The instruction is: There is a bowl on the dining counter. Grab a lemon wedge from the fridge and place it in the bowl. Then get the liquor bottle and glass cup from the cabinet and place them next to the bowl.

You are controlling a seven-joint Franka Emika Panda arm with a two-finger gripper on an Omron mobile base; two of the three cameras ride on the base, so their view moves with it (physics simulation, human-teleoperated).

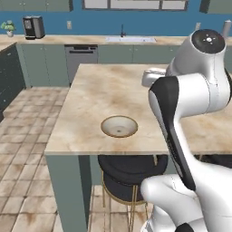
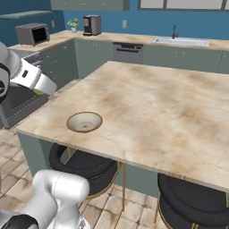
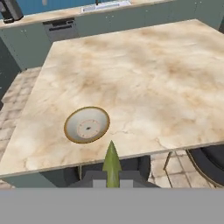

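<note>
The lemon wedge (image 3: 111, 162) sits between the jaws; the bowl (image 3: 86, 125) lies just ahead-left on the dining counter (image 3: 144, 83); stools (image 3: 210, 159) below.

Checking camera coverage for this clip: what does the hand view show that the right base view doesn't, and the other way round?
Hand view: the lemon wedge, only a bit of which shows in the right base view, yellow-green and pointed, pinched in the shut claw at the near edge of the dining counter, short of the bowl.
Right base view alone: a toaster oven and a small potted plant on the back counter, plus the robot's own white arm.
Both: the bowl, empty, the dining counter, dark stools tucked under it, the coffee machine, the dishwasher and the sink faucet.
</note>
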